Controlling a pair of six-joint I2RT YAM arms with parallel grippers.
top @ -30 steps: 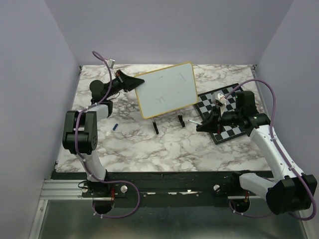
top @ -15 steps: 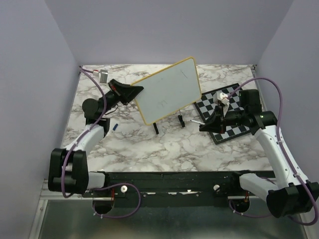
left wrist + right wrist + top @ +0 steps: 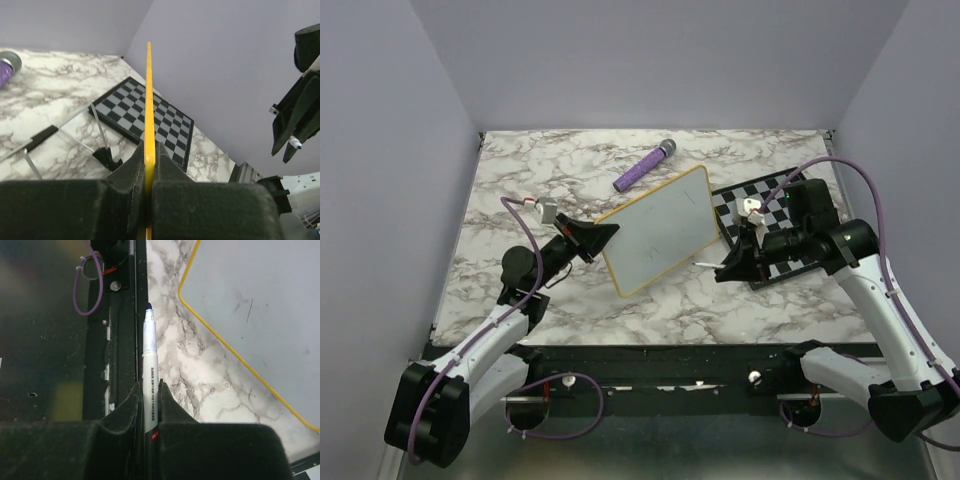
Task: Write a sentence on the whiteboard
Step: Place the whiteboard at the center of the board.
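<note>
The whiteboard (image 3: 663,240), white with a yellow frame, is tilted over the middle of the table. My left gripper (image 3: 603,238) is shut on its left edge. In the left wrist view the yellow frame (image 3: 148,100) runs edge-on between the jaws of the left gripper (image 3: 148,146), and a separate stand with black feet (image 3: 108,155) lies to the left. My right gripper (image 3: 730,268) is shut on a white marker (image 3: 150,355), blue tip out, just right of the board's corner (image 3: 260,305). No readable sentence shows, only a few thin faint strokes (image 3: 248,310).
A black-and-white chessboard (image 3: 772,212) lies at the right, under my right arm, and also shows behind the frame (image 3: 172,125). A purple cylinder (image 3: 644,167) lies at the back, behind the whiteboard. The black base rail (image 3: 120,340) runs along the near edge.
My left arm has pulled the whiteboard from the back middle straight nearer and tilted it, uncovering the purple cylinder. My right gripper with the marker has come slightly nearer.
</note>
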